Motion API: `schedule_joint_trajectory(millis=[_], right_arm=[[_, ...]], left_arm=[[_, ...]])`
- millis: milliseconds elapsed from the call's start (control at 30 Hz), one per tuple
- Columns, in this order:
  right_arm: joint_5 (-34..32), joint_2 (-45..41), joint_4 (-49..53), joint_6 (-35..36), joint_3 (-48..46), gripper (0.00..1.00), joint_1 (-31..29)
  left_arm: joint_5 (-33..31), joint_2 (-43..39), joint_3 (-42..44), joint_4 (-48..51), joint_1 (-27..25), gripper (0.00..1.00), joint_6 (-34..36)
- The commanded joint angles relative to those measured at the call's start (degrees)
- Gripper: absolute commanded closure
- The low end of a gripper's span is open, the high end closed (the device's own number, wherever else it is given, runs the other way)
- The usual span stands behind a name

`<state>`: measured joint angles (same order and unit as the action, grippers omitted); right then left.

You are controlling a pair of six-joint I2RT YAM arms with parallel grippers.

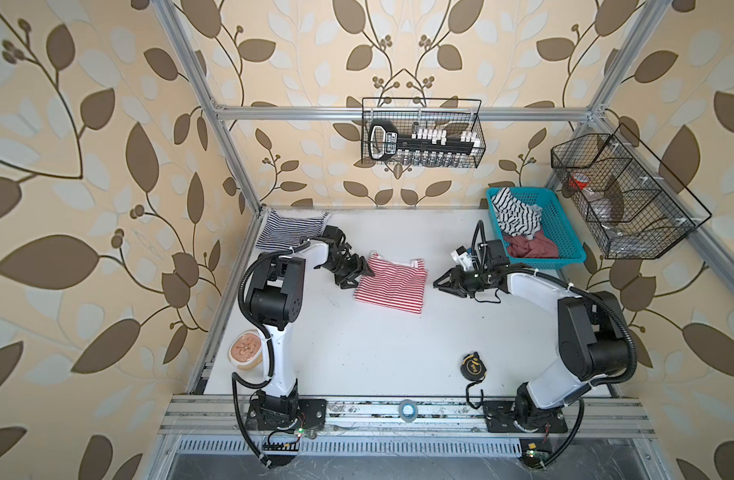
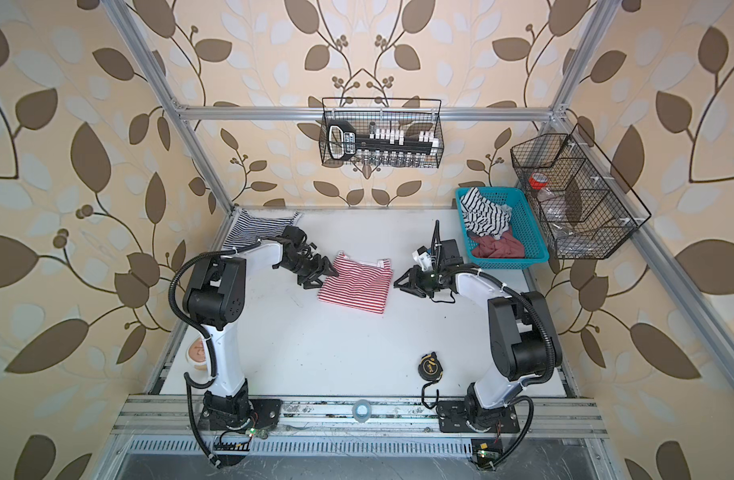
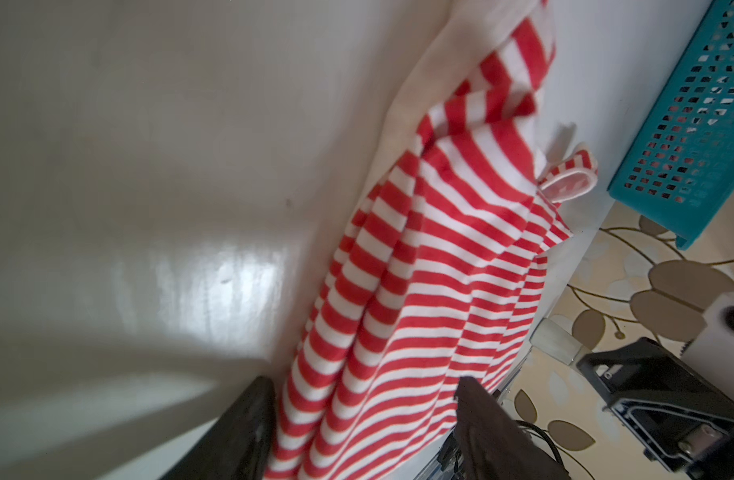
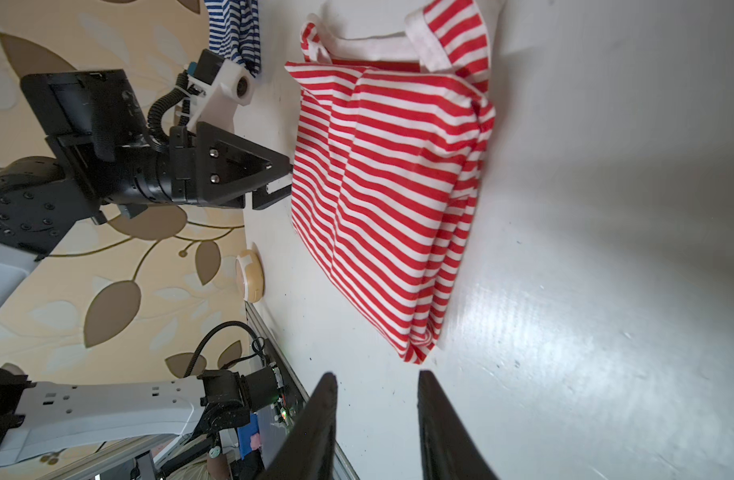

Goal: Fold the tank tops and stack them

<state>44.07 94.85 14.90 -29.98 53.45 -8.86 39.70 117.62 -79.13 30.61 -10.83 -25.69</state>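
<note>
The red-and-white tank top (image 1: 392, 286) (image 2: 355, 286) lies folded in the middle of the white table. My left gripper (image 1: 359, 276) (image 2: 326, 276) is at its left edge with the jaws wide apart. In the left wrist view the striped cloth (image 3: 398, 291) runs between the two spread fingers of the left gripper (image 3: 363, 380), unpinched. My right gripper (image 1: 440, 284) (image 4: 377, 376) hovers just right of the top, jaws apart and empty, a short gap from the cloth's corner (image 4: 415, 353). The navy-and-white tank top (image 1: 290, 230) lies flat at the back left corner.
A teal basket (image 1: 544, 258) at the back right holds a black-and-white striped cloth (image 1: 515, 216) and a dull red cloth (image 1: 531, 247). A black tape measure (image 1: 473, 365) lies near the front right. A round lidded tub (image 1: 245, 349) sits at the left edge.
</note>
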Motion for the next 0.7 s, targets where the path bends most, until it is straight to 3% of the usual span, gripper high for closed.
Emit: schedule_joint_trajectory(millis=[0, 367, 667], right_arm=[[-1.6, 4.0, -3.2, -1.1, -2.0, 0.66, 0.1], [-2.6, 14.0, -9.4, -6.4, 1.5, 0.65, -4.9], [-4.8, 14.3, -9.5, -7.9, 0.7, 0.62, -4.6]], left_arm=[[-2.4, 3.3, 1.5, 0.4, -1.2, 0.29, 0.6], [-2.5, 3.3, 5.4, -1.5, -3.1, 0.31, -0.6], [-1.8, 4.6, 6.3, -3.1, -4.4, 0.43, -2.2]])
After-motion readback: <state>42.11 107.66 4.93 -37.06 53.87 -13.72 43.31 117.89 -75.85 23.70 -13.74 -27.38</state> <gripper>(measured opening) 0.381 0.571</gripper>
